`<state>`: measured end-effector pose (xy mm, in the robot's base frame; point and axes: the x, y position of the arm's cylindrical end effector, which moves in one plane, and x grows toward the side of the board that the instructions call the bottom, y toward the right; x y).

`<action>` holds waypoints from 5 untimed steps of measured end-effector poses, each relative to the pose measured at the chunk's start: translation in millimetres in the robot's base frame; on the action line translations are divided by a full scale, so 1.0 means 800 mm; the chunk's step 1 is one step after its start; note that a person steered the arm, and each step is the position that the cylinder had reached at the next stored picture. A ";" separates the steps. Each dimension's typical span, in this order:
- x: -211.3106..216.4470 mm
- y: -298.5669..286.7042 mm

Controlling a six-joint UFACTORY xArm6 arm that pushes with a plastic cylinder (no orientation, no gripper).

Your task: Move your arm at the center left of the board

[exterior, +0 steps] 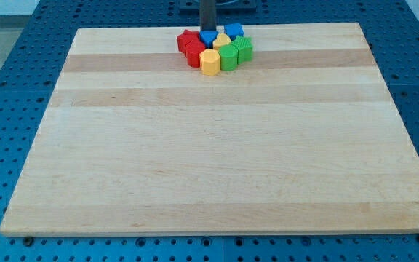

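Found my tip [208, 30], a plain dark rod end holding nothing, at the top edge of the table [195, 160], just behind the blue triangular block [208, 37]. Saw matte blocks packed tight there: red star [187, 38], red block [195, 53], yellow hexagon [209, 62], yellow block [222, 42], two ridged green blocks [228, 57] [243, 49], blue block [233, 31]. Noted pale wood planks lying bare toward the view's centre left, and blue perforated metal [20, 65] around them.
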<state>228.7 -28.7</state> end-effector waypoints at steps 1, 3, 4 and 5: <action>0.037 -0.006; 0.112 -0.030; 0.147 -0.050; 0.186 -0.070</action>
<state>377.2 -84.8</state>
